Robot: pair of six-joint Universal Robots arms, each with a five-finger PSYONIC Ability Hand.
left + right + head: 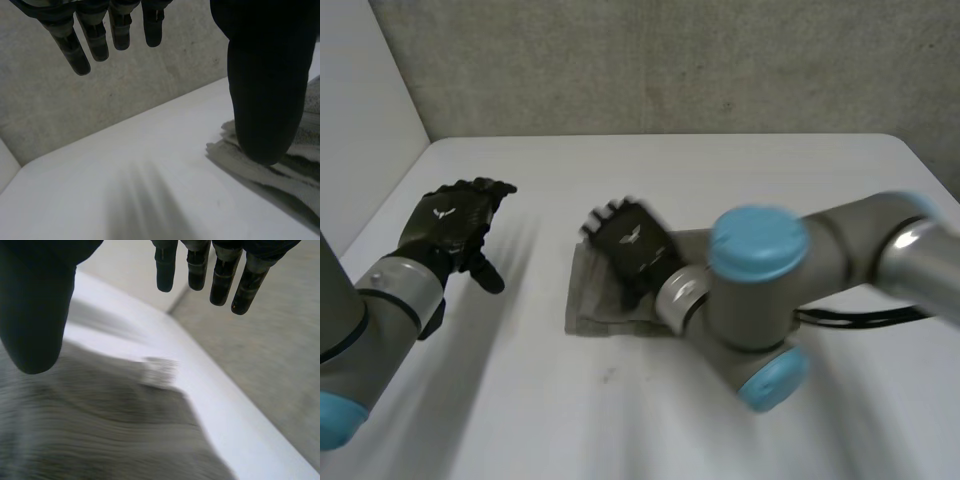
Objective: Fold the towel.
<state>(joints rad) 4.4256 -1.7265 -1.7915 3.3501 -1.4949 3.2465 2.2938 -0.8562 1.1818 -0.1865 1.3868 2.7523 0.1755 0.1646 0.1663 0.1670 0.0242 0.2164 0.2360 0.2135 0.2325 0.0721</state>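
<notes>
Grey concrete wall (670, 60) backs your white counter (620, 430), and the towel (592, 305) lies flat near the middle of it, a grey, roughly rectangular pad. Your right hand (635, 250) is over the towel, back upward, with the right arm (840, 250) reaching in across the towel's right part and covering it. In the right wrist view the fingers (200, 270) are straight and spread, the thumb (35, 315) is apart from them, and nothing is held; the towel (100, 430) lies under the palm, its far edge running along bare counter (240, 430). You cannot tell from these views whether the palm touches the cloth.

Your left hand (450, 225) is well to the left of the towel, over bare counter, back upward. In the left wrist view its fingers (75, 50) hang straight and released and its thumb (265, 100) is held wide from them, grasping nothing. Beyond that thumb you see the towel (270, 175) with several layers stacked at its edge, lying on the counter (125, 175)
</notes>
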